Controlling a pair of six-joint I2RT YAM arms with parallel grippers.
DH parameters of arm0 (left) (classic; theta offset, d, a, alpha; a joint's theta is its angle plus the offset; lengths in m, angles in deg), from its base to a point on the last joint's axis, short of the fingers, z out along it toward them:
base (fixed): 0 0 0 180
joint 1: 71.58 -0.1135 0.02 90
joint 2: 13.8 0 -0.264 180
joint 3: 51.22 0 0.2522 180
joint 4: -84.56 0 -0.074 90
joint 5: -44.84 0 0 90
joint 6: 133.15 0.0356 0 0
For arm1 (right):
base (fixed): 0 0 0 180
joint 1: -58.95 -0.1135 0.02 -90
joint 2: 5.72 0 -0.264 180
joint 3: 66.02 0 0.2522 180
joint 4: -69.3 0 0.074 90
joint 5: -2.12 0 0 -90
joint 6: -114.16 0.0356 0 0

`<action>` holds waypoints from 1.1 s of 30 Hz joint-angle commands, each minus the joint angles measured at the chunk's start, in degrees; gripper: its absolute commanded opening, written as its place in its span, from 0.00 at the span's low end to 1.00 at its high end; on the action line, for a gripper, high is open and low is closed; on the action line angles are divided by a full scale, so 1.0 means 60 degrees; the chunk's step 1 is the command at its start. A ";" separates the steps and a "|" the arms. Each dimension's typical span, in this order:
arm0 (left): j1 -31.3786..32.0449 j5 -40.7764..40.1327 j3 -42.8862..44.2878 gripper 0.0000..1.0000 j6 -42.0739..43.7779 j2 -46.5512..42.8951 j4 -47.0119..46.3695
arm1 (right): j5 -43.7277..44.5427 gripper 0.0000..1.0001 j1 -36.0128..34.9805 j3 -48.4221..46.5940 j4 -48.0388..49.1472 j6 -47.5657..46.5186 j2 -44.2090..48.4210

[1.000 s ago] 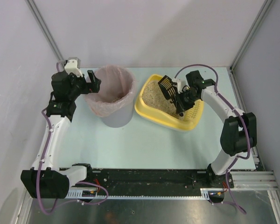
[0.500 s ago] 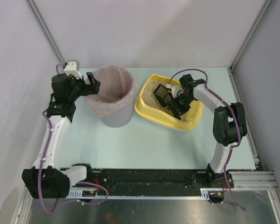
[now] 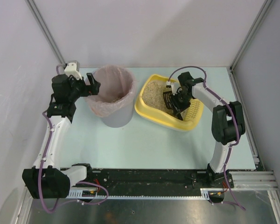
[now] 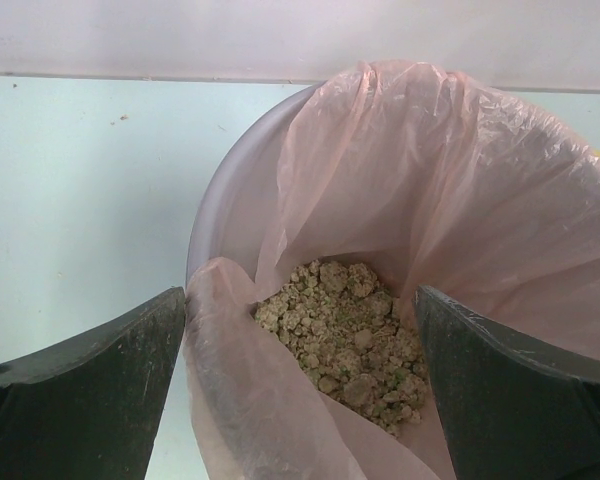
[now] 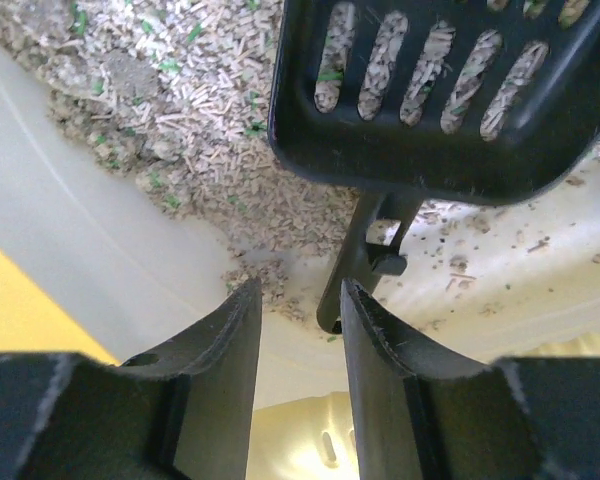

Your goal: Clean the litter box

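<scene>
Overhead view of a pale table (image 3: 144,144) with two robot arms. The litter box (image 3: 149,114), a shallow yellow tray, sits right of centre at the far side of the table. Its long axis runs from about 10 o'clock to 4 o'clock. The beige litter (image 5: 180,120) is heaped toward the 10 o'clock end, and the slotted rim is at the 4 o'clock end.

The right tool (image 3: 176,100) is down inside the tray near its middle. Its fingers (image 5: 380,350) are drawn close together, with the thin handle of the black slotted scoop (image 5: 430,100) just beyond their tips, so it is not gripping the scoop. From the tool, the scoop's head points toward roughly 10 o'clock. The head is tipped steeply with its front edge at the litter, and grains show through the slots. Bare tray floor lies just behind the head, under the handle.

A grey bin (image 3: 113,119) with a pink liner (image 4: 460,180) stands at 9 o'clock from the tray, near it but not touching. Clumps (image 4: 345,330) already lie in the bag. The left tool (image 3: 93,85) hovers at the bin's 9 o'clock rim, with its fingers spread wide and nothing clamped.

The right arm is the nearer one to the litter, and the next push likely runs along the tray's long axis toward 10 o'clock.
</scene>
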 commanded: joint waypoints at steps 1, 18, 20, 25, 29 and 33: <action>-0.0109 0.0168 -0.0056 1.00 -0.0067 -0.0329 -0.0385 | 0.0725 0.43 -0.0124 -0.0200 0.0840 0.0228 0.0561; -0.0095 0.0183 -0.0452 1.00 0.0314 -0.0929 -0.0940 | 0.0846 0.45 0.0489 0.1352 0.4515 0.1985 0.3035; -0.0109 0.0153 -0.0583 1.00 0.0226 -0.1046 -0.1160 | 0.0771 0.45 0.0797 0.1894 0.4957 0.2585 0.3489; -0.0095 0.0212 -0.0949 1.00 0.0021 -0.1499 -0.1746 | 0.1354 0.45 0.1676 0.2788 0.5881 0.3611 0.4471; -0.0080 0.0402 -0.1257 1.00 0.0079 -0.1998 -0.2317 | 0.2498 0.45 0.1941 0.3431 0.6086 0.3759 0.5713; -0.0022 0.0432 -0.1565 1.00 0.0108 -0.2481 -0.2977 | 0.3200 0.45 0.2015 0.4352 0.7093 0.3671 0.7191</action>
